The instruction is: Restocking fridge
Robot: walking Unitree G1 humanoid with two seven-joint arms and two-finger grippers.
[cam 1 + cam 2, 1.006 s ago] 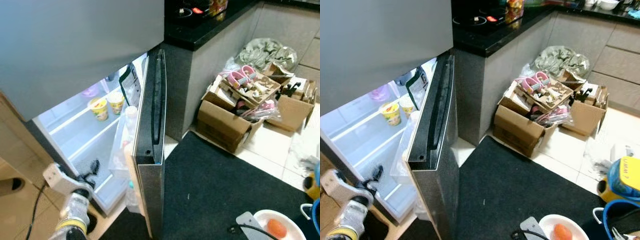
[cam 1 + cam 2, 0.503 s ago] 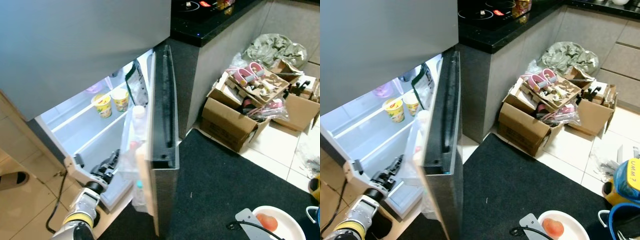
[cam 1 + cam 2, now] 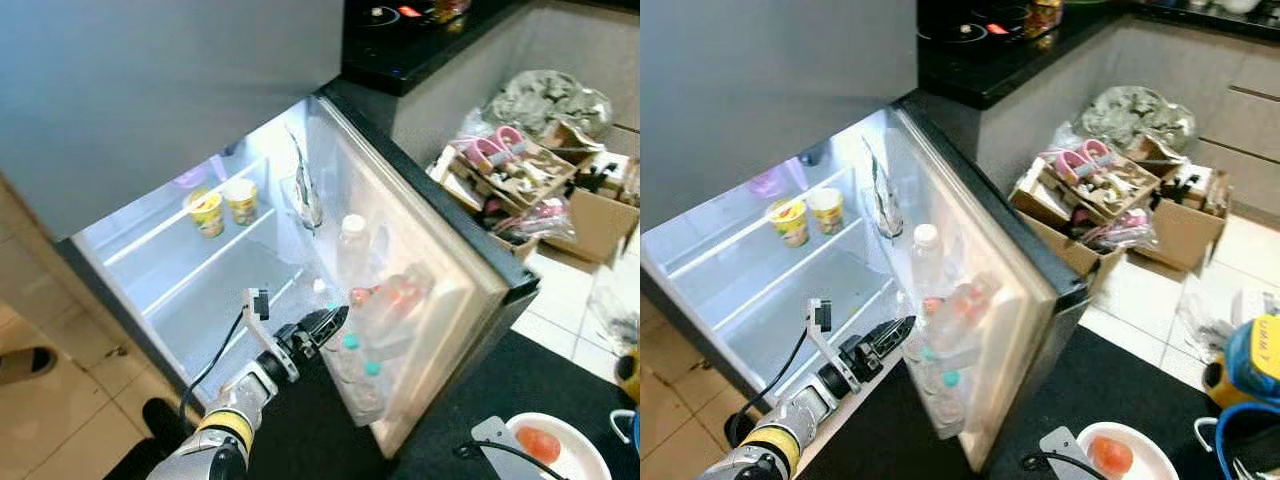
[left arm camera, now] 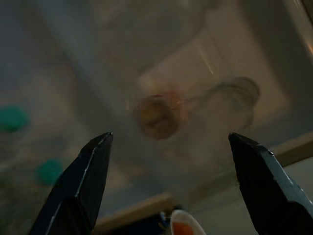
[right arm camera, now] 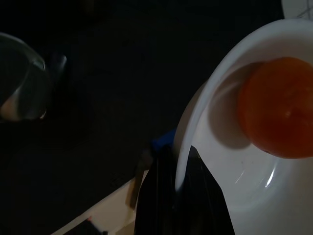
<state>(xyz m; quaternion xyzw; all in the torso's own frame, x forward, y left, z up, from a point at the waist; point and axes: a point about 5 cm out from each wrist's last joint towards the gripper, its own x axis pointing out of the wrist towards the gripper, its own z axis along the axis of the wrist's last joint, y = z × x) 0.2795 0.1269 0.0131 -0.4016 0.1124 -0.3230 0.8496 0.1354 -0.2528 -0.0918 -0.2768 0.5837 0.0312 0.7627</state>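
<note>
Our left arm stretches forward and low, its left gripper (image 3: pixel 335 318) held with the two black fingers (image 4: pixel 83 181) spread wide apart and nothing between them. Our right gripper (image 5: pixel 178 188) sits low at our right side, fingers pinched together on a thin white rim.

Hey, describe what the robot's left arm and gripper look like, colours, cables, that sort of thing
The left arm is silver with a yellow band near the wrist and a black cable looping off it. A pale bracket stands above the wrist. The left gripper has two long, tapering black fingers.
</note>
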